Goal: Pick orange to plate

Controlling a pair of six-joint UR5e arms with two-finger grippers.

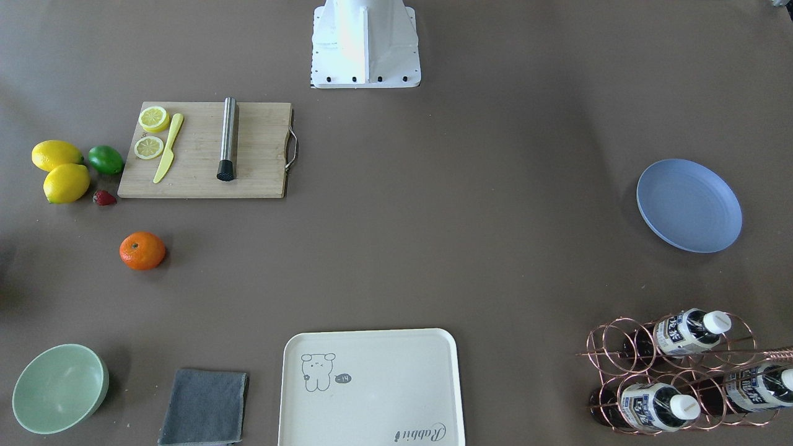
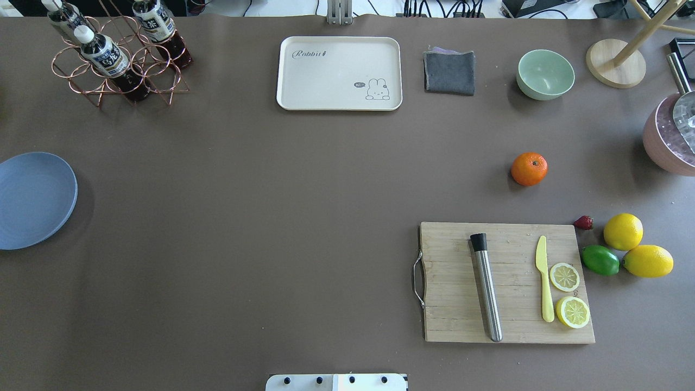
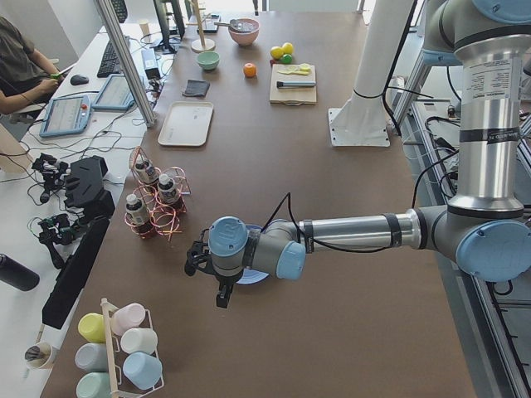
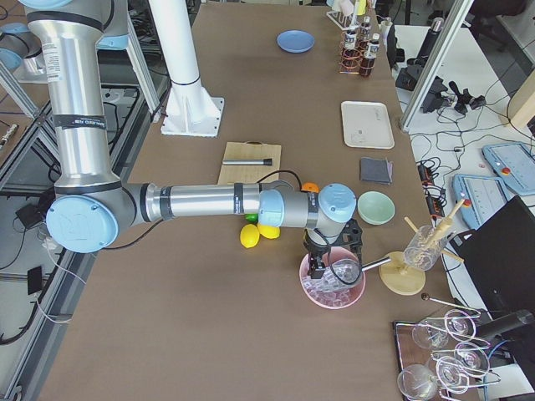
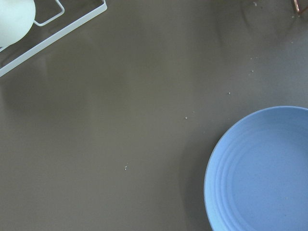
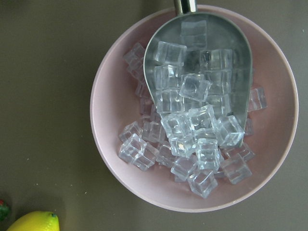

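The orange [image 1: 142, 250] [image 2: 529, 168] sits alone on the brown table between the cutting board and the green bowl. The light-blue plate [image 1: 689, 205] [image 2: 32, 199] lies bare at the table's opposite end. My left gripper [image 3: 222, 295] hangs above the plate's near edge; its wrist view shows part of the plate [image 5: 262, 173] and no fingers. Near the orange, my right gripper [image 4: 322, 266] hovers over a pink bowl of ice. Both grippers show only in the side views, so I cannot tell whether either is open or shut.
A wooden cutting board [image 2: 507, 282] carries a steel muddler, yellow knife and lemon halves. Two lemons, a lime [image 2: 600, 259] and a strawberry lie beside it. A cream tray [image 2: 339, 73], grey cloth, green bowl [image 2: 545, 74], bottle rack [image 2: 117, 51] and pink ice bowl [image 6: 192, 106] stand around.
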